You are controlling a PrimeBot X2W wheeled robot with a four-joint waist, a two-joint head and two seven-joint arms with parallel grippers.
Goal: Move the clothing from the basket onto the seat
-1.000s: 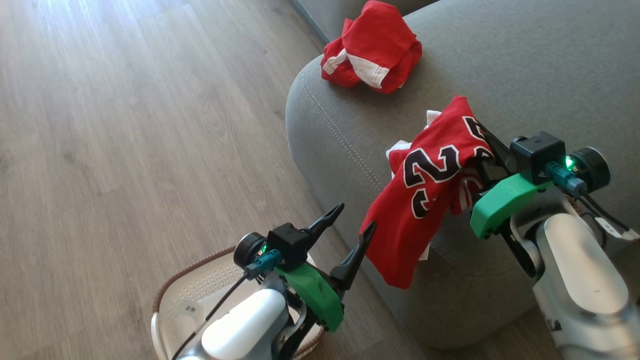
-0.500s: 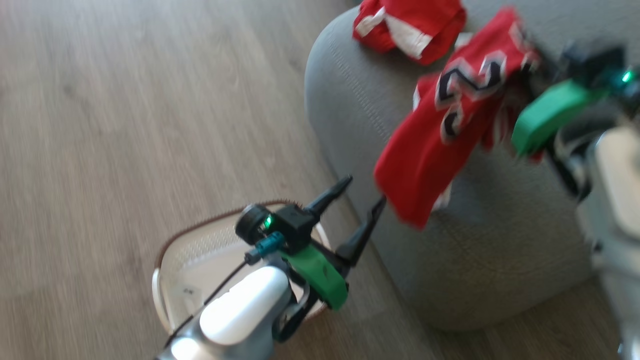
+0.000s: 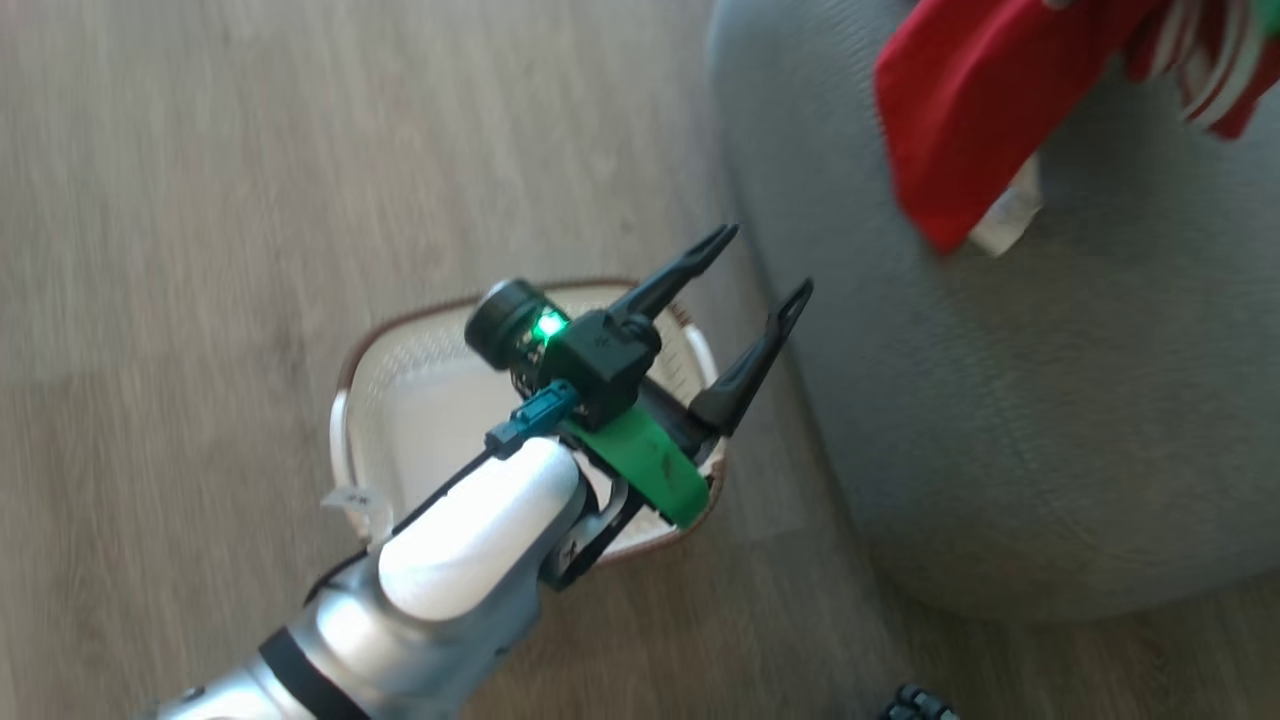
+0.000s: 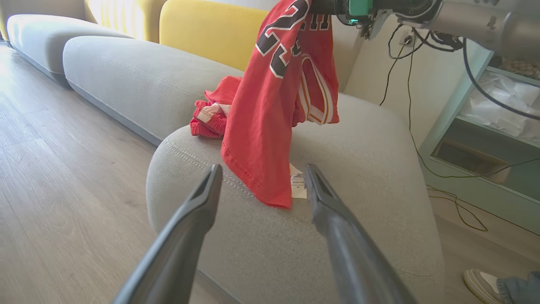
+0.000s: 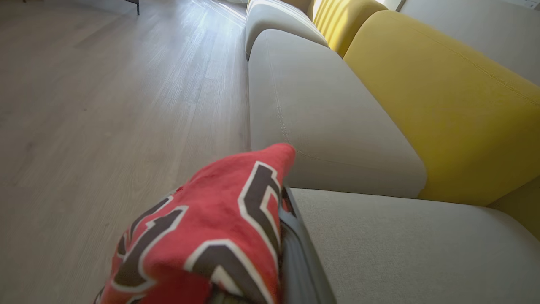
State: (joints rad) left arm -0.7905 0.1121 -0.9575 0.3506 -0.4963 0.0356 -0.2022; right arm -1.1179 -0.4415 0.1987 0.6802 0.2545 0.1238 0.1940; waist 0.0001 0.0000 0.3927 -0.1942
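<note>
Camera tilted lower than before: left claw (image 3: 768,260) gapes empty over one basket (image 3: 420,330), right claw (image 4: 333,6) clamps one jersey (image 4: 270,126), second garment (image 4: 209,116) lies on the seat (image 4: 371,177).

Head view motion-blurred; jersey (image 3: 960,120) runs off its top edge. My left forearm (image 3: 480,540) covers part of the basket (image 3: 430,345). Jersey drapes my right gripper (image 5: 278,195), hiding all but one finger (image 5: 299,253). Jersey label (image 4: 298,185) too small to read.

White forearm (image 3: 480,540) bears green bracket (image 3: 645,460), dark-fingered left end effector (image 3: 768,261).
</note>
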